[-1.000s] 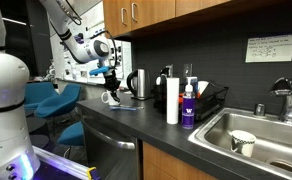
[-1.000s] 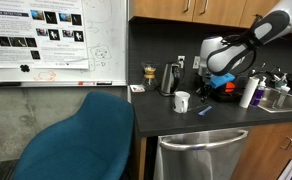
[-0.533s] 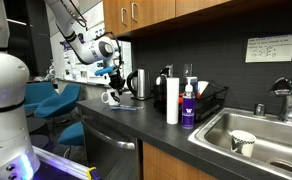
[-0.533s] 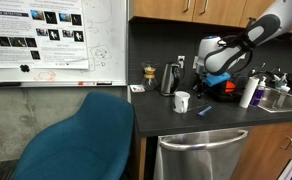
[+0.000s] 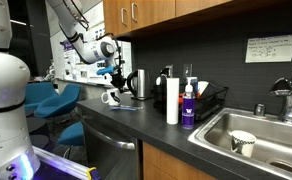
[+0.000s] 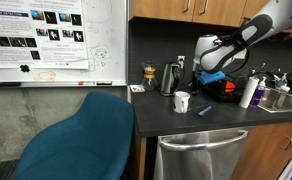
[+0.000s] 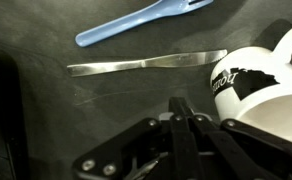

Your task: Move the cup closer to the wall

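White cup left of centre on dark worktop, just before steel kettle, short of grey wall, claw beside it, narrow, pinched together, empty.

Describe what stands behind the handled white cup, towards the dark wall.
The steel kettle stands behind the cup, in front of the wall. Whatever is behind the kettle is hidden.
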You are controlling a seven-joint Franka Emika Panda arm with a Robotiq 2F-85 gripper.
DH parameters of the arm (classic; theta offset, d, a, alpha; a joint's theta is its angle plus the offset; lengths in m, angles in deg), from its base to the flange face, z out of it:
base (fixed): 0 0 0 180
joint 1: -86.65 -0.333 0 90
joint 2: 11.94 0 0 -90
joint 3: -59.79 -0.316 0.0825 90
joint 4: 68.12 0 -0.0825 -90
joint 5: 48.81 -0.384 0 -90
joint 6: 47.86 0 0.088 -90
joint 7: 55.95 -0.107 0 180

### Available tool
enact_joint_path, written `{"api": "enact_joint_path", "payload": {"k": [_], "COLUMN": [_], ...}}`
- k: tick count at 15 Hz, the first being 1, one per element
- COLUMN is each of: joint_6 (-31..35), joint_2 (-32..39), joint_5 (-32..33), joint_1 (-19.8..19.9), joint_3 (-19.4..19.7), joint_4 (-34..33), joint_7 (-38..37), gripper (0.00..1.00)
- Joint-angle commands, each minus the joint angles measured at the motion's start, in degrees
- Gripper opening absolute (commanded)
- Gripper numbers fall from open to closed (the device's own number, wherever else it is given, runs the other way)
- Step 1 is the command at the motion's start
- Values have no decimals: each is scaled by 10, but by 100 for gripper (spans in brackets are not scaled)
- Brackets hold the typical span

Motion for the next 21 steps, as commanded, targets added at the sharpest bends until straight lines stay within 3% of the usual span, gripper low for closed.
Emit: {"api": "enact_joint_path", "payload": {"k": [1,7,21], "joint_6": [10,12,1], "joint_2": [19,31,67], "joint_5": [-29,-75,-100], "joint_1": [-13,-31,-74], "joint_3": [-2,-6,-31], "joint_4": [-17,-33,-82], "joint_7": [-15,-18,-44], "gripper": [0,0,0]}}
